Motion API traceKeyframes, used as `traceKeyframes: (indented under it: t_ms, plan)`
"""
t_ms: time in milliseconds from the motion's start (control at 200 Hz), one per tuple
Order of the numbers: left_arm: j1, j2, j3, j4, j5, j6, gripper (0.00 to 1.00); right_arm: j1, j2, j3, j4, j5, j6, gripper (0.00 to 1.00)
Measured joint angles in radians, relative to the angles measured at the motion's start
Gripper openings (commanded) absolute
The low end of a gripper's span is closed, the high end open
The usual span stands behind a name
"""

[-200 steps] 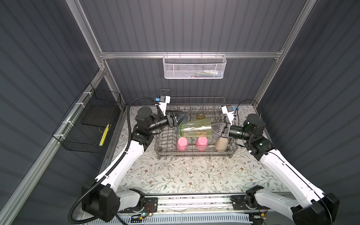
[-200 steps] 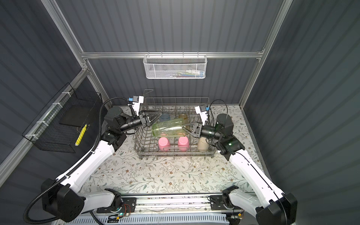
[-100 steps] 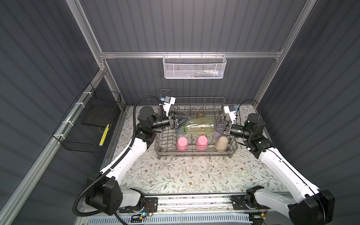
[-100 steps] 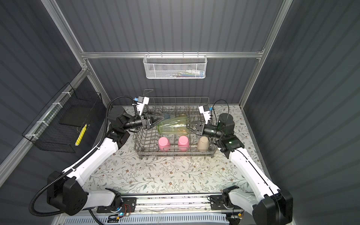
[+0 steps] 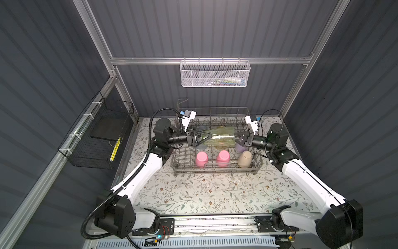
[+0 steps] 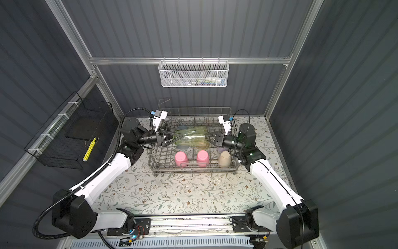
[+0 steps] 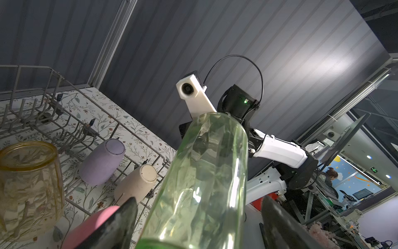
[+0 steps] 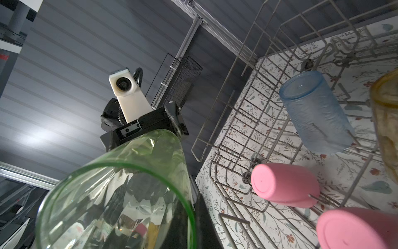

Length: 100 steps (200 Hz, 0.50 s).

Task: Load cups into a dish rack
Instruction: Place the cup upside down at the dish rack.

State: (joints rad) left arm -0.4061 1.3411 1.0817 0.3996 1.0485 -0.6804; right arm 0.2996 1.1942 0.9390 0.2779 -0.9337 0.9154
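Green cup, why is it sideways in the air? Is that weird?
A bit odd, yes. The green cup lies sideways over the dish rack. Only the right gripper pinches its rim; the left gripper is open around its base, so it hangs from one end.

The green cup [image 7: 200, 172] looks glossy, clear and faceted; the blue cup [image 8: 314, 112] frosted and finely rough. Pink cups [image 8: 284, 185] are matt, smooth, opaque. The dish rack [image 5: 215, 167] is dull grey metal wire.
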Motion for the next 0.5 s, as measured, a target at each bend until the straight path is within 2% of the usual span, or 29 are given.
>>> traceKeyframes:
  t_ms: [345, 500]
  plan:
    - [-0.015, 0.000, -0.024, 0.016, 0.031, -0.001, 0.91, 0.000, 0.040, 0.008, 0.050, -0.017, 0.037, 0.00]
    - [-0.026, 0.000, -0.025, 0.017, 0.036, 0.000, 0.88, 0.000, 0.051, 0.008, 0.069, -0.029, 0.053, 0.00]
